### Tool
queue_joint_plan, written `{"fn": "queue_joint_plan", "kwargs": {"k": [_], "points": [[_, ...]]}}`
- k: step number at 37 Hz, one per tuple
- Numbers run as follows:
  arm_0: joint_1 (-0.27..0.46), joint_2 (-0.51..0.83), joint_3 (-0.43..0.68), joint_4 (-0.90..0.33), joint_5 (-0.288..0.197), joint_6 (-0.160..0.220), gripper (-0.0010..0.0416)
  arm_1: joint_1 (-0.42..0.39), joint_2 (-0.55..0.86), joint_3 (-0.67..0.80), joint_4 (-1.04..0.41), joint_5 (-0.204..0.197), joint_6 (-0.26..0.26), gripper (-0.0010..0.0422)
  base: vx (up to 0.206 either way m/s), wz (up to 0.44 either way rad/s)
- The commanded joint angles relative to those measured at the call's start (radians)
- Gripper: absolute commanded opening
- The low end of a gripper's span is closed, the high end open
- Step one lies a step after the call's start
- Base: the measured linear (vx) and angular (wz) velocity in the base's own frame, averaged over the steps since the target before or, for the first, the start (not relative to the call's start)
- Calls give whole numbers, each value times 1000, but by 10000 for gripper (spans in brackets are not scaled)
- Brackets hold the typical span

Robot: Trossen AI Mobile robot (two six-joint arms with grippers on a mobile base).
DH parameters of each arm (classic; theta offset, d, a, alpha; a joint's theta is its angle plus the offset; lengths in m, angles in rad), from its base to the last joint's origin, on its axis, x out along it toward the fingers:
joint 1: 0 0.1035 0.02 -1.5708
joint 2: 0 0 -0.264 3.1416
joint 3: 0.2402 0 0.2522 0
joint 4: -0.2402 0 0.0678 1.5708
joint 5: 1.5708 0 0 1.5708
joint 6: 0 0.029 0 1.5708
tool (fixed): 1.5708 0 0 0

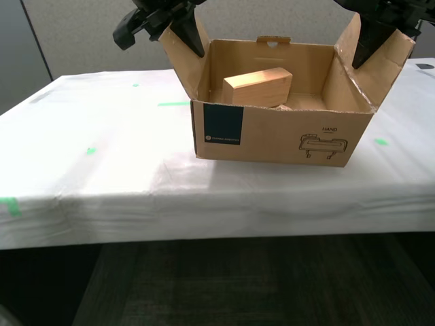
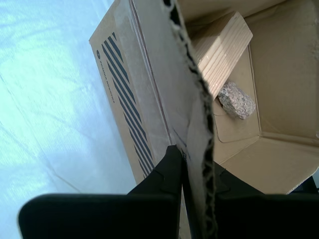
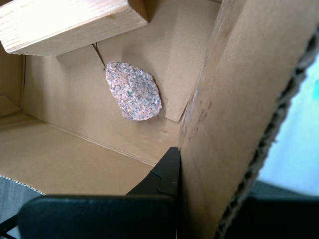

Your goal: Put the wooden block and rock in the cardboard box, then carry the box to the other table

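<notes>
With the wooden block (image 1: 258, 87) and rock (image 3: 133, 90) inside the cardboard box (image 1: 282, 136) beneath both tools, my first tool (image 3: 199, 199) and second tool (image 2: 194, 184) each clamp a side flap, so next comes releasing onto the bench (image 1: 102, 156).

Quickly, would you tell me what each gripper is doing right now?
My first gripper: shut on a cardboard box side flap.
My second gripper: shut on the opposite flap.

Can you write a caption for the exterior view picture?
Two grippers hold the cardboard box by its flaps, wooden block inside, above the table.
</notes>
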Motion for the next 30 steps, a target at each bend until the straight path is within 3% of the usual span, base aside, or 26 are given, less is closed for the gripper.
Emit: {"fn": "queue_joint_plan", "kwargs": {"k": [1,11,21,30], "points": [[1,0,1,2,-8,-8,-1,0,-2,2,10,8,7,-1,118,-7],[1,0,1,-1,-8,-7,-1,-2,-11,-16,17,7,5,-1,110,-4],[1,33,1,19,-9,5,-1,2,-148,-210,128,-13,-66,-1,121,1],[5,116,5,48,-10,13,-1,1,-165,-222,129,-13,-93,-1,120,2]]}}
